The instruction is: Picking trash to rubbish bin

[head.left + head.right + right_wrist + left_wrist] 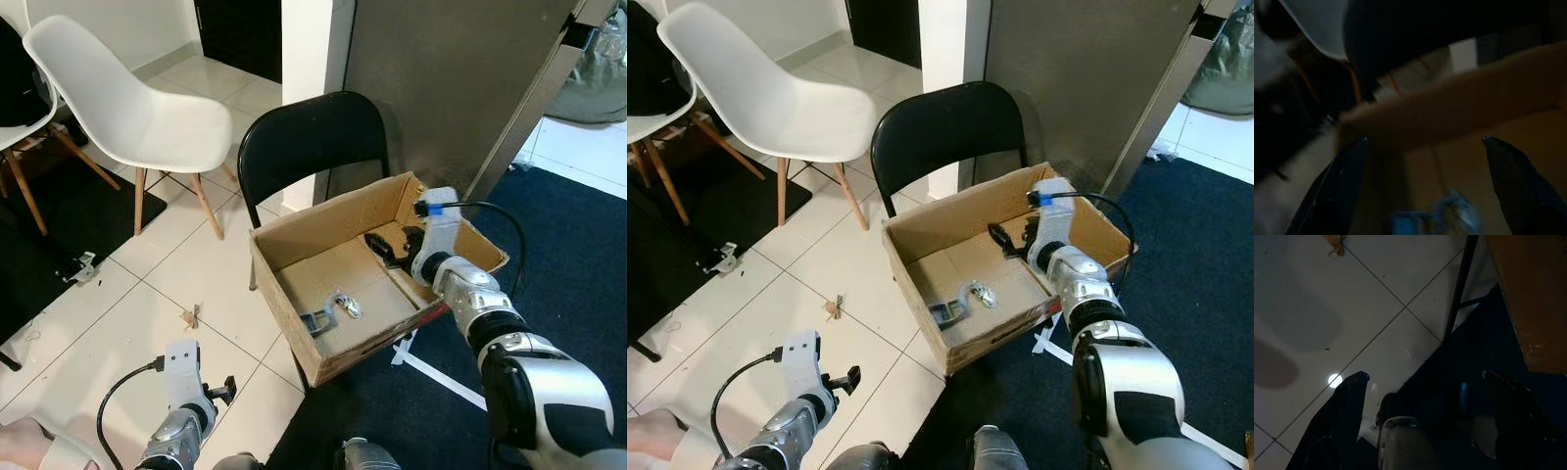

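Right now our right gripper point(384, 247) hangs inside the open cardboard box point(294, 343), which serves as the rubbish bin here and sits on the seat of a black folding chair point(304, 137). In the right wrist view its two black fingers point(1337, 191) stand wide apart with nothing between them, so we call it open and empty. Just below and ahead of the fingertips, on the box floor, lie two bits of trash: a dark bluish wrapper point(315, 321) and a crumpled silvery scrap point(348, 305), close beside each other. We judge those as already binned.

Our left gripper point(225, 392) hangs high above the tiled floor point(118, 313), well away from the box; its fingers point(1342, 421) are spread too, holding nothing. Ahead of it and a little off to the side, a small brownish scrap point(191, 317) lies on the tile, apart from the gripper and from the chair legs. Further off, a small pale item point(83, 266) sits at the edge of a dark mat point(69, 215) near a white chair point(127, 108); we cannot tell if it is trash.

So, in our judgement, part done: two pieces in, at least the brownish scrap left to pick.
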### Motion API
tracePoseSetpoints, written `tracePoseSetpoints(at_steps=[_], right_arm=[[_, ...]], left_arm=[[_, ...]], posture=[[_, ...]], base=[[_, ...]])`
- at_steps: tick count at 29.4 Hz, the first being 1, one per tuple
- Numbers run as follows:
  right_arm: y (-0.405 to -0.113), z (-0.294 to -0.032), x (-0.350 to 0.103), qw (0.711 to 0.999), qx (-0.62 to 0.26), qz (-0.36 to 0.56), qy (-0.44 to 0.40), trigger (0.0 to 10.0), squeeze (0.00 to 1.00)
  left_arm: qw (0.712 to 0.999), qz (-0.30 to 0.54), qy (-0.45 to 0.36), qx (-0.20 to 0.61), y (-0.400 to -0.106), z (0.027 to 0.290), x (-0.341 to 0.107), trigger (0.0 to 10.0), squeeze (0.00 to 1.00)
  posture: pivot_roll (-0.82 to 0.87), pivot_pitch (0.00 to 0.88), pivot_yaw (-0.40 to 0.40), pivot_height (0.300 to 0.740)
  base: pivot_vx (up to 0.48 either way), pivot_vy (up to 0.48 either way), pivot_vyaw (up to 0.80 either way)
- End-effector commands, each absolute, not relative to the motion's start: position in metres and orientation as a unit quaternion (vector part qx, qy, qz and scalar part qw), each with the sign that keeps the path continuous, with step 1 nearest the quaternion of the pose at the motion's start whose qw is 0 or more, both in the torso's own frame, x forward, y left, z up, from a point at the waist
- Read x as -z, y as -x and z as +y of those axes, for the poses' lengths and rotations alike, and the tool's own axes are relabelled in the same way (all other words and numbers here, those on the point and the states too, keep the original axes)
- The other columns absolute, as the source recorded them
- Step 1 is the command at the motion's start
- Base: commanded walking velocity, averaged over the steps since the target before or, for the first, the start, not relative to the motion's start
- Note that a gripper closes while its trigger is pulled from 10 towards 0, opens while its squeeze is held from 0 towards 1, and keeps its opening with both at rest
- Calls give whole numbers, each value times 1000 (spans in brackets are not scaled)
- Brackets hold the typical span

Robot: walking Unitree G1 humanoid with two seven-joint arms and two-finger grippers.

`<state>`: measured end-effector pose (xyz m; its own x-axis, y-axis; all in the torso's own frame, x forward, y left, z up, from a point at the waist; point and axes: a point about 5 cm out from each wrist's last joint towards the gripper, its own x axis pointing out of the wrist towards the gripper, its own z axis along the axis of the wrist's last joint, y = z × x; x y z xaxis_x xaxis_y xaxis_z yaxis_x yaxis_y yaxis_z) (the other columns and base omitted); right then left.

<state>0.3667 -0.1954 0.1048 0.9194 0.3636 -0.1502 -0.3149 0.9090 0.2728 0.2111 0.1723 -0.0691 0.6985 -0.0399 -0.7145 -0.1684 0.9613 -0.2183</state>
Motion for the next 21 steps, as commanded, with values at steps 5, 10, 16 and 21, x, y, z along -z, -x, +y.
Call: tracePoseSetpoints(at_steps=[5,10,16,21], right_arm=[[-361,-214,-103,964,-149,78,-205,10000,0],[-351,-246,-93,970,-40,84,-226,10000,0],[-338,-276,-80,977,73,133,-153,10000,0],[-328,-295,-75,973,136,178,-56,10000,0]], left_arm=[[904,403,133,-45,-204,172,74,10000,0],[903,409,125,-48,-203,173,75,10000,0],[903,410,120,-47,-203,174,75,10000,0],[903,411,117,-47,-202,174,75,10000,0]], posture=[[9,100,-1,740],[12,94,2,740],[16,90,7,740],[16,90,8,740]], base=[[0,0,0],[0,0,0],[0,0,0],[0,0,0]])
